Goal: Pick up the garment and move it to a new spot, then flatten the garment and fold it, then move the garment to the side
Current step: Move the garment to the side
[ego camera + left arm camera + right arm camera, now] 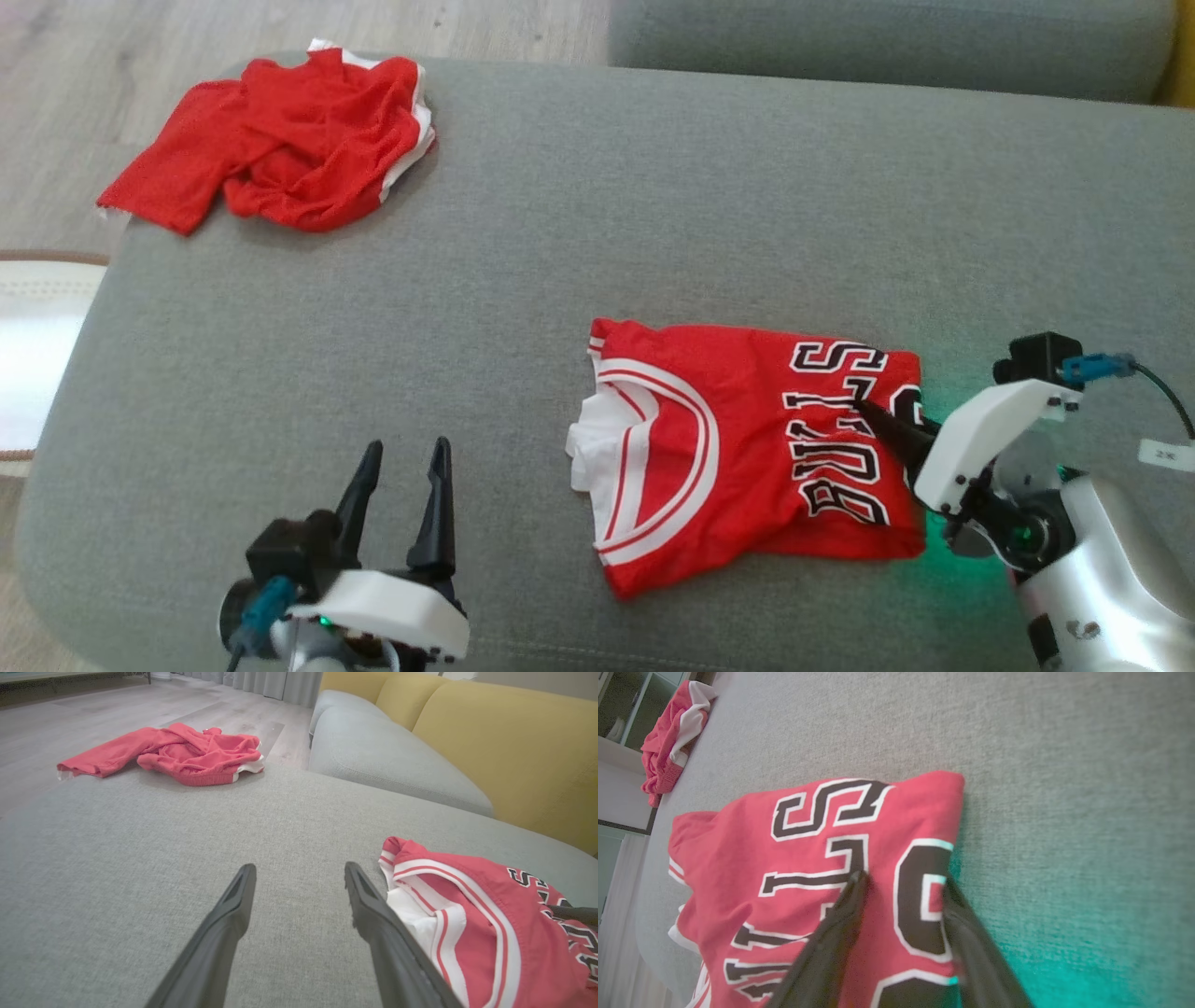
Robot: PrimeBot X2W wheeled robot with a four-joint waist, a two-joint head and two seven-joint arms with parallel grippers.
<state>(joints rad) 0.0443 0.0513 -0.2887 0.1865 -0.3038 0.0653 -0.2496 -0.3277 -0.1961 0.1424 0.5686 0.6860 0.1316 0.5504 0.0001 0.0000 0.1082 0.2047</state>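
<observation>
red jersey (747, 448): folded into a compact rectangle, flat on the grey cushion (560, 233), right of centre in the head view; black-and-white lettering facing up, white-trimmed neckline end pointing toward the robot's left.
right gripper (903, 877): down on the jersey's right edge, one fingertip on the lettering, the other right at the edge of the fold; fingers apart with flat cloth between them, nothing bunched or lifted, so not a real grip yet by the look of it.
left gripper (299, 868): spread wide, holding nothing, over bare cushion just beside the neckline end, not touching the cloth.
other red garment (280, 140): crumpled heap at the far left corner of the cushion, well apart from the jersey.
step in hand: guessing the last one, moving it to the side. fold looks done, and the right gripper sits exactly where a grab would start.
next move: calls for a pinch that catches every layer at that edge, not just the top one, then a low lift or slide toward open cushion so the fold doesn't flop open. maybe some help from the left gripper at the neckline end.
worry: looks like light fabric, so the top layer could peel off alone and undo the whole thing.
</observation>
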